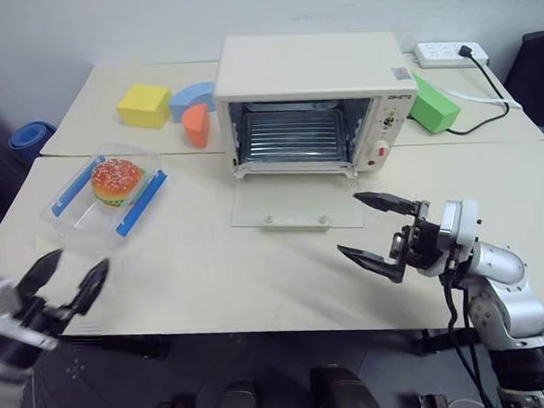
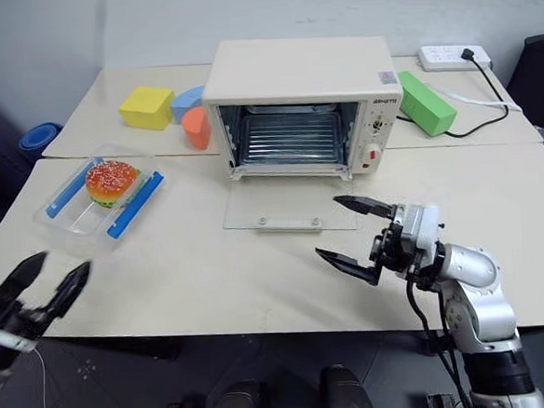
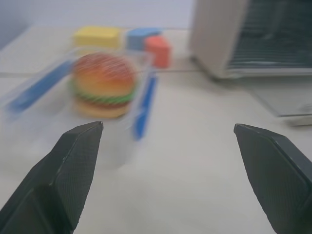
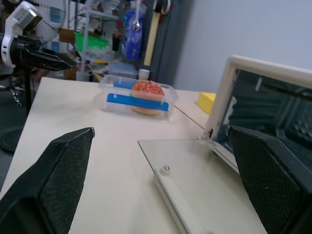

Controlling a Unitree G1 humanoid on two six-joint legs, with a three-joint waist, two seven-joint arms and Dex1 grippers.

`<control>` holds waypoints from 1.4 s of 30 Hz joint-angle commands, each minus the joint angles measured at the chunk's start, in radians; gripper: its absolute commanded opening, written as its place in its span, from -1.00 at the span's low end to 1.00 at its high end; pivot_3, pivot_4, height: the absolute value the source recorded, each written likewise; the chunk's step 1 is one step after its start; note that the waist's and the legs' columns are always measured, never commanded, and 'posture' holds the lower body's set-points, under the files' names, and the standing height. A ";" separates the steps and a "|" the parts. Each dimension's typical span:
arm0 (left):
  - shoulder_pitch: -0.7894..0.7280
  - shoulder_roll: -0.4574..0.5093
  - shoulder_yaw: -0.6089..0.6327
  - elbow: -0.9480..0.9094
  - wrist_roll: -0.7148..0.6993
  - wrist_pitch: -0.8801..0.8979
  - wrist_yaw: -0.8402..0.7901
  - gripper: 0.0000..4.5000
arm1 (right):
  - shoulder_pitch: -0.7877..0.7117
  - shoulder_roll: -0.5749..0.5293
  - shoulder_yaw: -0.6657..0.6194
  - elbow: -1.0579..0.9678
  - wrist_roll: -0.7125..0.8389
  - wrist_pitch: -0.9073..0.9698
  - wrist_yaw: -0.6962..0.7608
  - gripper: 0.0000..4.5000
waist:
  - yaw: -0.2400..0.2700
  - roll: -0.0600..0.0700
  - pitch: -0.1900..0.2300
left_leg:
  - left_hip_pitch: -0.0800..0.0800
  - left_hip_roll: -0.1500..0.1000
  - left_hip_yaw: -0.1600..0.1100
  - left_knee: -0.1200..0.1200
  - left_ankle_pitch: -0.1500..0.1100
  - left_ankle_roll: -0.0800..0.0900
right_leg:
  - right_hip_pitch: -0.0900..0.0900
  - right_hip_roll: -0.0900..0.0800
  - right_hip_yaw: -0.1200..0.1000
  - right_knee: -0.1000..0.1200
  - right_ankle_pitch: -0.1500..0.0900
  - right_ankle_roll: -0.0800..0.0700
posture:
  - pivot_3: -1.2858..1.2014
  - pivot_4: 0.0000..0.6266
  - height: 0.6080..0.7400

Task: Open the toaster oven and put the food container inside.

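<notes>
Work surface is a pale cream table [image 1: 259, 280], made of two tops butted together with a seam running left to right; a plain light grey wall [image 1: 101, 24] stands directly behind its far edge. Dark floor [image 1: 88, 376] shows under the near edge, a blue round object [image 1: 30, 137] sits low beyond the far left corner, and a dark chair back [image 1: 538, 69] stands at the far right. The right wrist view shows cluttered metal shelving [image 4: 97, 34] and a fan [image 4: 53, 14] past the table's left end, under even, shadow-poor light.
</notes>
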 commanded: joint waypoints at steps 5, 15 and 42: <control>-0.027 0.058 0.112 0.037 -0.106 0.151 0.171 1.00 | -0.048 0.011 0.035 -0.016 -0.009 -0.005 -0.005 1.00 | 0.003 0.000 0.000 | -0.001 0.000 0.000 0.000 0.000 0.000 | 0.000 0.000 0.000 -0.001 0.000 0.000 | 0.03 -0.52 1.00; -0.558 0.289 0.004 0.293 -0.270 0.840 0.734 1.00 | -0.055 -0.026 0.031 -0.047 -0.018 0.037 -0.042 1.00 | -0.003 -0.001 -0.001 | -0.002 -0.001 -0.002 -0.001 0.000 -0.002 | -0.004 0.000 -0.001 0.005 0.000 -0.001 | 0.03 -0.52 1.00; -0.872 0.470 -0.311 0.500 0.040 0.860 0.409 -0.89 | 0.046 -0.065 -0.022 -0.111 -0.061 0.020 -0.132 1.00 | -0.002 -0.003 0.000 | -0.003 -0.002 -0.001 -0.001 0.003 -0.010 | -0.005 0.000 -0.001 0.005 0.000 -0.001 | 0.03 -0.52 1.00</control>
